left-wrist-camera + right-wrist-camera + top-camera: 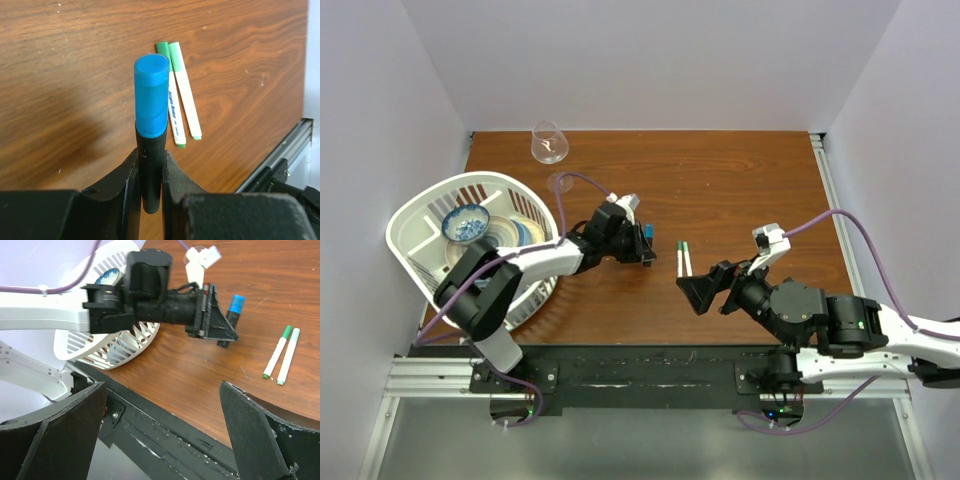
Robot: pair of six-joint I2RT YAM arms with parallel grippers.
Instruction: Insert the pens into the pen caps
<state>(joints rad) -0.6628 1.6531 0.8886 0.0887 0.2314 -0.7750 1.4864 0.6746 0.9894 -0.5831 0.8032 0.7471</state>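
Observation:
My left gripper [150, 167] is shut on a dark pen barrel that stands up between its jaws with a blue pen cap [151, 95] on its top end. From above, that gripper [644, 247] and the blue cap [648, 232] sit near the table's middle. Two white pens [179, 95] with green caps lie side by side, flat on the wood just beyond it, and also show as pens [683, 258] from above and pens [282, 357] in the right wrist view. My right gripper [704, 292] hangs wide open near the front edge, just below the two pens, with nothing between its fingers [252, 432].
A white slatted basket [410, 215] at the left holds a blue patterned bowl [466, 222] and plates. A clear glass [548, 142] stands at the back edge. The black front rail [165, 425] runs under my right gripper.

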